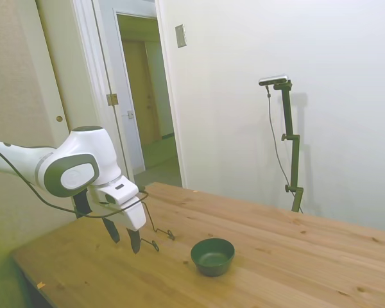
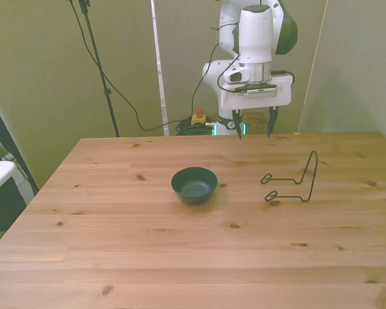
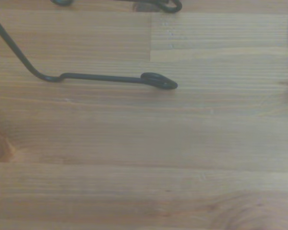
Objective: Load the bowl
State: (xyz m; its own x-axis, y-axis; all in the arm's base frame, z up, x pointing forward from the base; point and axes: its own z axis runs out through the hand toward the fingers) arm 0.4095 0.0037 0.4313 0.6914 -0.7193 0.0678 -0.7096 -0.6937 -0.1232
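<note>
The small dark green bowl [image 2: 194, 185] stands upright and empty near the middle of the wooden table [image 2: 180, 264]; in the side view the bowl [image 1: 212, 255] is to the right of the arm. My gripper [image 2: 254, 132] hangs open above the table's far side with nothing between its fingers, well apart from the bowl. In the side view the gripper [image 1: 125, 242] hovers just above the wood beside a thin black wire rack [image 1: 171, 235]. The wrist view shows only wood and part of the wire rack [image 3: 105, 77].
The wire rack [image 2: 269, 196] stands on the table at the front view's right of the bowl, its upright loop rising on its right end. An open doorway [image 1: 147, 96] lies beyond the table in the side view.
</note>
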